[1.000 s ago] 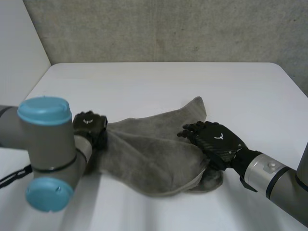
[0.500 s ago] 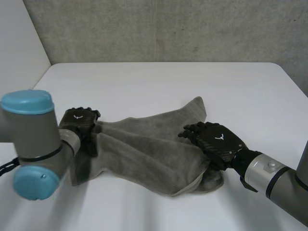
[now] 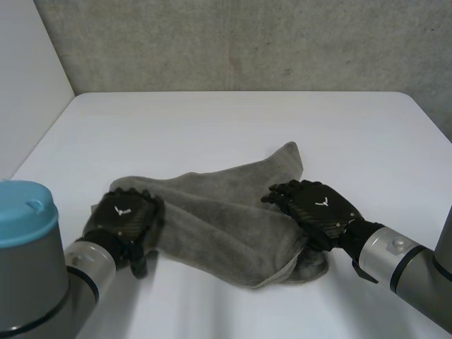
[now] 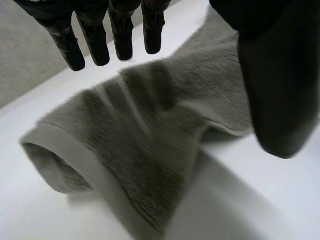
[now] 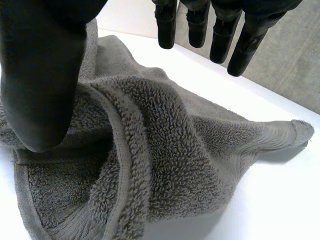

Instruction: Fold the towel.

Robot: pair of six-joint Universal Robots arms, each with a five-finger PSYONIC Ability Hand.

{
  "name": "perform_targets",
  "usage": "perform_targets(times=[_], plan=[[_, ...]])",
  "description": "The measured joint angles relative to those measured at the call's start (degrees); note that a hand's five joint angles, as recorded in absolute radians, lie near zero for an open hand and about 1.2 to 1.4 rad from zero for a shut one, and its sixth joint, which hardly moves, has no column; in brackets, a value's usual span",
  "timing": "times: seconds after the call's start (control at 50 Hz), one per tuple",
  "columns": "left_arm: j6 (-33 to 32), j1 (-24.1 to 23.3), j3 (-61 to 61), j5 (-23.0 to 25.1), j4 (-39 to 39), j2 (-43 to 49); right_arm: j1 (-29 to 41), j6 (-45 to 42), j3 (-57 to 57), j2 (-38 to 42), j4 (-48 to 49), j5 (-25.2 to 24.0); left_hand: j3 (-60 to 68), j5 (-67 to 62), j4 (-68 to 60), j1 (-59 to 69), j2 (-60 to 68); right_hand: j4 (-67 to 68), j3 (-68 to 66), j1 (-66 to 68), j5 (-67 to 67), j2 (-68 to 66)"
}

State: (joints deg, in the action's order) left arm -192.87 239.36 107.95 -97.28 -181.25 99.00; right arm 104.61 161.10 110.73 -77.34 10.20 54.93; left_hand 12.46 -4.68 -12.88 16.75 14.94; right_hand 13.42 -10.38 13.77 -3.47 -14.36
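Currently left hand (image 3: 123,219) open at crumpled towel's (image 3: 226,219) left end; right hand (image 3: 318,208) open over its right end.

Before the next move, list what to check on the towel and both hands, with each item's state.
1. The towel lies flat: not ok, bunched in folds.
2. The towel is wholly on the table: ok.
3. The left hand holds the towel: not ok, fingers straight above its left end.
4. The right hand holds the towel: not ok, fingers straight, palm over its right end.
5. All corners traceable: cannot tell; one far corner sticks out.
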Motion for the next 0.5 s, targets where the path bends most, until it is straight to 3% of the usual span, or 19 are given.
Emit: perform_targets(times=[0.1, 0.24, 0.5], plan=[[0.4, -2.17, 0.27, -0.31, 1.14, 1.43, 0.0, 0.0, 0.05, 0.0, 0.0, 0.0, 0.0, -7.21, 0.0, 3.83, 6.57, 0.0, 0.0, 0.0, 0.0, 0.0], [0.54, -3.92, 0.04, -1.19, 1.25, 3.92, -0.01, 0.0, 0.13, 0.0, 0.0, 0.0, 0.0, -7.59, 0.0, 4.28, 6.78, 0.0, 0.0, 0.0, 0.0, 0.0], [0.11, -2.66, -2.59, -4.43, -3.09, 12.68, -0.14, 0.0, 0.17, 0.0, 0.0, 0.0, 0.0, -7.56, 0.0, 4.28, 6.78, 0.0, 0.0, 0.0, 0.0, 0.0]])
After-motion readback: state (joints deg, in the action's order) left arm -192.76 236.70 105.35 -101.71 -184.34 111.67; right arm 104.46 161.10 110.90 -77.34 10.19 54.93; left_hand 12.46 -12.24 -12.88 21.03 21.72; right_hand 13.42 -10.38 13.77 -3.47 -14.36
